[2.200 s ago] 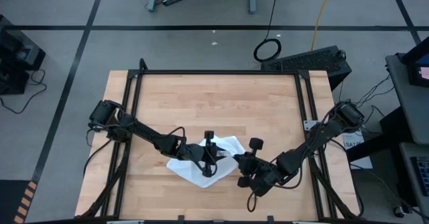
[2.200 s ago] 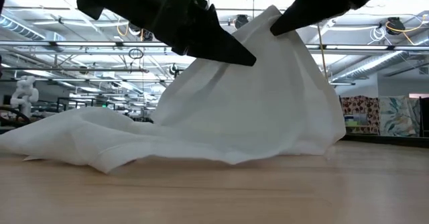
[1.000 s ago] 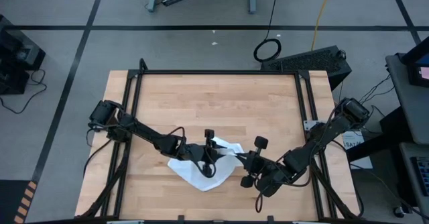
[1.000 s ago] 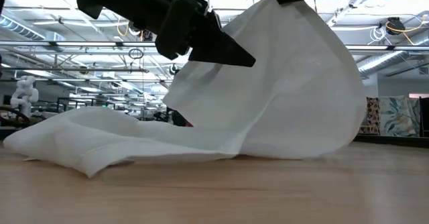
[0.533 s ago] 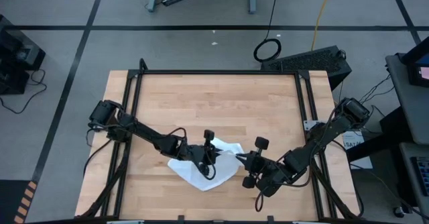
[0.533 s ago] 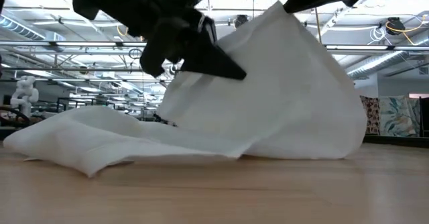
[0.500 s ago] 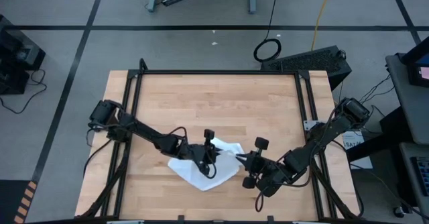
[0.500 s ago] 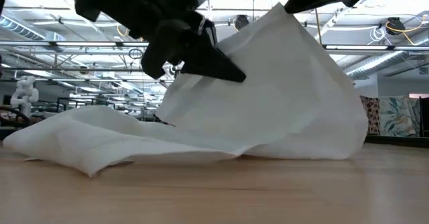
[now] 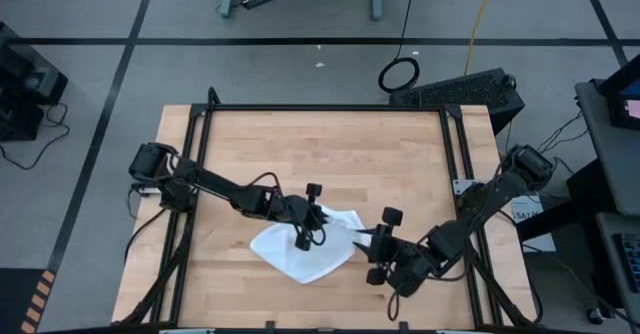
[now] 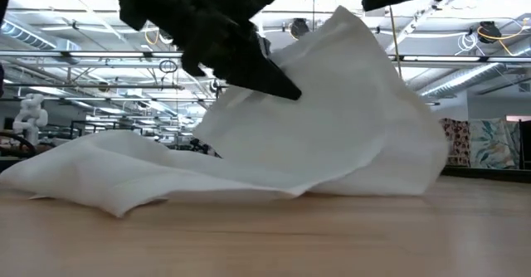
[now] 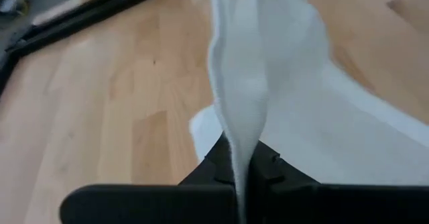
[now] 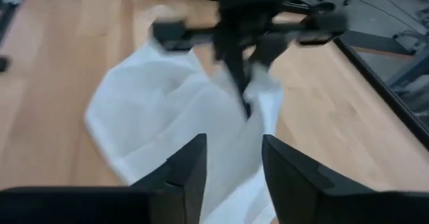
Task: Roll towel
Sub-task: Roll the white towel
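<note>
Overhead camera straight down, low camera level, wrist cameras close, all sharing towel (image 9: pixel 300 251)

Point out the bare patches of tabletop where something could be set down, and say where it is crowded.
Free: the whole far half of the table, between the black frame rails and beyond the towel; also the near left corner. Crowded: the near middle, where the left gripper pinches a raised fold of towel and the right gripper stands open at its edge.
</note>
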Robot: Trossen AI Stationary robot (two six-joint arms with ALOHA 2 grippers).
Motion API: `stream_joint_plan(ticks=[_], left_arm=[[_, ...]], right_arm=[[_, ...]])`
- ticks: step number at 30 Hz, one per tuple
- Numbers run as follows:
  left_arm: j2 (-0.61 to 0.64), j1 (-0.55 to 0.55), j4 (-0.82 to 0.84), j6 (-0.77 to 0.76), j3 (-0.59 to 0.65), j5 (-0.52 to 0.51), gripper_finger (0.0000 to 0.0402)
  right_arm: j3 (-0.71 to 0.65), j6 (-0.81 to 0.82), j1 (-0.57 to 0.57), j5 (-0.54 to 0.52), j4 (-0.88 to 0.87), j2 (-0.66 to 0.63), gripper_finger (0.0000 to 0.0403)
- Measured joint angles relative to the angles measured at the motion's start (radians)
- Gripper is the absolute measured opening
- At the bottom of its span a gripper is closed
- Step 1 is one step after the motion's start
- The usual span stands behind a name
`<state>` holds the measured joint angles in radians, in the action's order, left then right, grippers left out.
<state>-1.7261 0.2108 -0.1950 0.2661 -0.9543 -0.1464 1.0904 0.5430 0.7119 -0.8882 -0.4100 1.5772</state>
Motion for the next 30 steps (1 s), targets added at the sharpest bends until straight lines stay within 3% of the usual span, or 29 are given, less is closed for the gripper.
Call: stream_joint_plan(ticks=[5, 10, 14, 18, 22, 30], left_arm=[[0.082, -0.010, 0.097, -0.025, 0.000, 0.037, 0.0002], [0.108, -0.019, 0.126, -0.033, 0.000, 0.061, 0.0002], [0.106, -0.039, 0.153, -0.051, 0.000, 0.069, 0.0002], [0.106, -0.051, 0.178, -0.060, 0.000, 0.082, 0.0002], [0.106, -0.060, 0.190, -0.077, 0.000, 0.093, 0.0002], [0.106, -0.060, 0.197, -0.077, 0.000, 0.100, 0.0002]], right_arm=[[0.000, -0.020, 0.026, -0.050, 0.029, 0.014, 0.0168], [0.000, -0.205, 0.000, -0.053, 0.161, 0.064, 0.0180], [0.000, -0.305, -0.008, -0.055, 0.238, 0.092, 0.0156], [0.000, -0.322, -0.012, -0.099, 0.249, 0.094, 0.0119], [0.000, -0.326, -0.034, -0.077, 0.258, 0.095, 0.0095], [0.000, -0.321, -0.096, -0.049, 0.243, 0.095, 0.0080]])
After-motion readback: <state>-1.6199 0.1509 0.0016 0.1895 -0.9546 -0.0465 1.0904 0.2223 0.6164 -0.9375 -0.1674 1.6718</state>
